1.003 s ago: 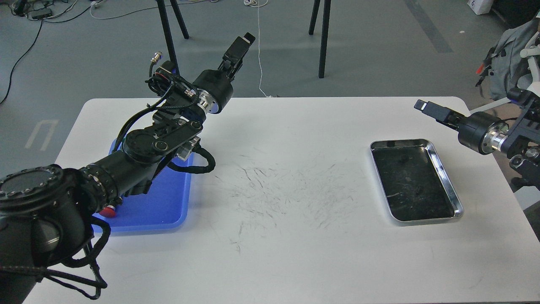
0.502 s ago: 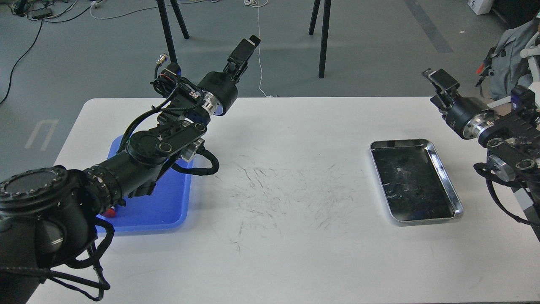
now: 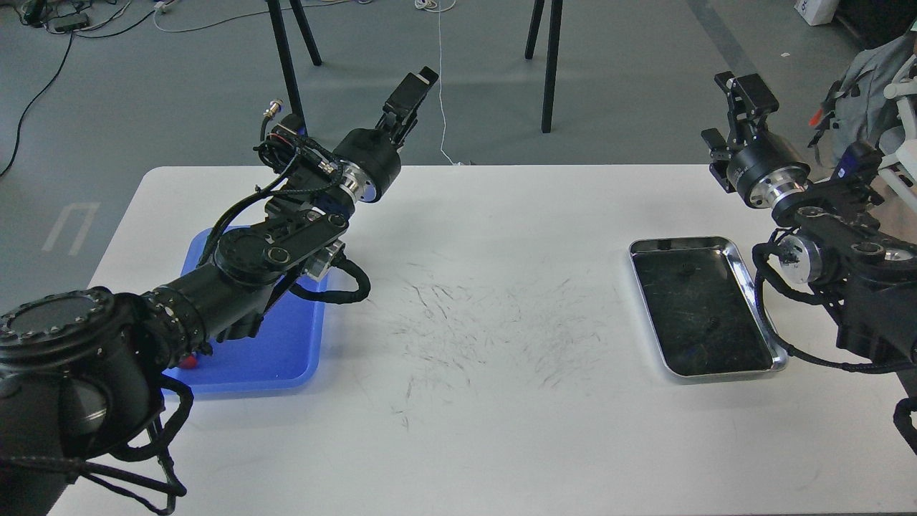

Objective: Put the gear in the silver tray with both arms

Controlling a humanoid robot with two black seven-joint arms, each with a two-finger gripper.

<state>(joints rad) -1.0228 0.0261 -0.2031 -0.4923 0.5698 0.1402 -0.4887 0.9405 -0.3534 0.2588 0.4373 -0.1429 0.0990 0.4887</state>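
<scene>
While raised, right claw (image 3: 732, 107) beyond silver tray (image 3: 759, 301)

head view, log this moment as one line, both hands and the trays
left hand: raised, state unclear | right hand: raised, open, empty | silver tray: no gear visible | blue tray: under left arm

Grey floor (image 3: 630, 79), upper frame; black cables (image 3: 43, 43) upper left; white cord (image 3: 439, 86) top centre; black stand legs (image 3: 548, 64); grey backpack (image 3: 870, 93) upper right; white scuffed counter (image 3: 466, 401) fills lower frame.
</scene>
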